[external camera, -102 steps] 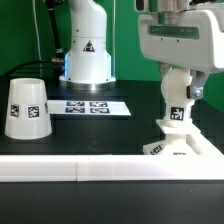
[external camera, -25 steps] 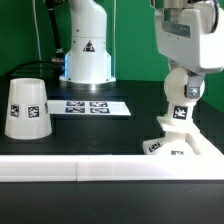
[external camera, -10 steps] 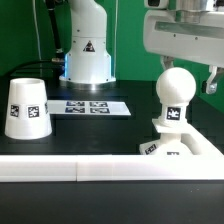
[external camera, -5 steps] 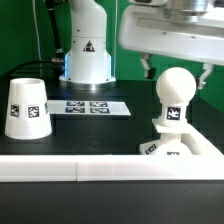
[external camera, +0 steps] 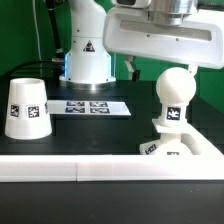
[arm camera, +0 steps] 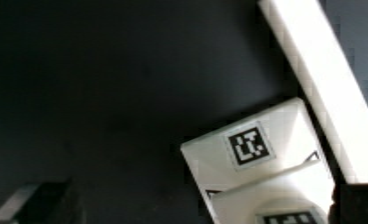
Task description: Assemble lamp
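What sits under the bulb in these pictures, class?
The bulb stands upright on the flat square base, beside the white rail. How its foot joins the base is covered.

The Panda arm's base column is glossy white and rounded, carrying a black triangular warning sticker and a grey ring at its foot. The hand housing is a wide white block with rounded corners — pale grey underneath — and dark-tipped fingers hang below.

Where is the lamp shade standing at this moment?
The shade stands on the black table at the exterior view's left, just left of the marker board and far from the bulb on the right.
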Tool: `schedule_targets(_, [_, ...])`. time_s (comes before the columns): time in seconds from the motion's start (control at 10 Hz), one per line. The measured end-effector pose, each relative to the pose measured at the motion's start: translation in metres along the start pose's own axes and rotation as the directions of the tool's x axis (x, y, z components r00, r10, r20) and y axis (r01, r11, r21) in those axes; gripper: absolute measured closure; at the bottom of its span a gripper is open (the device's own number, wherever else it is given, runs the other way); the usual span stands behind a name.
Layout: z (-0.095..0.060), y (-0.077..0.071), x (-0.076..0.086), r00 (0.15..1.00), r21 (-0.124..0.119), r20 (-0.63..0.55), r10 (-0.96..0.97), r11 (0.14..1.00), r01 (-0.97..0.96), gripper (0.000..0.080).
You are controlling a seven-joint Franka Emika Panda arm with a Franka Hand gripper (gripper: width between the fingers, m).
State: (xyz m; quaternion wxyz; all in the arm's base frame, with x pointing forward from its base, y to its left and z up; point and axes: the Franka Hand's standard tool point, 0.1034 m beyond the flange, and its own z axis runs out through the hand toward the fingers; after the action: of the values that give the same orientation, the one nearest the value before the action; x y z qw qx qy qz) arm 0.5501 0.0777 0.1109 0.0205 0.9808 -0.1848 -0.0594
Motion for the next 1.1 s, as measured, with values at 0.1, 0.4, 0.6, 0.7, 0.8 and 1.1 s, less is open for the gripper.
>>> schedule_targets(0.1, [0.001, 0.010, 0.003, 0.993, -0.015, -0.002, -0.121, 0.993, 0.121, 0.0101])
schedule_targets(0.4, [0.003, 0.061, 0.019, 0.946, -0.025, 0.005, -0.325, 0.945, 0.325, 0.0101])
schedule_targets(0.6, [0.004, 0.071, 0.022, 0.949, -0.028, 0.007, -0.316, 0.948, 0.316, 0.0101])
schedule_targets(0.7, [0.005, 0.080, 0.026, 0.950, -0.029, 0.008, -0.311, 0.950, 0.311, 0.0101])
schedule_targets(0.8, [0.005, 0.087, 0.028, 0.952, -0.030, 0.009, -0.305, 0.952, 0.305, 0.0101])
schedule_targets(1.1, [0.003, 0.141, 0.035, 0.915, -0.022, -0.002, -0.404, 0.915, 0.403, 0.0101])
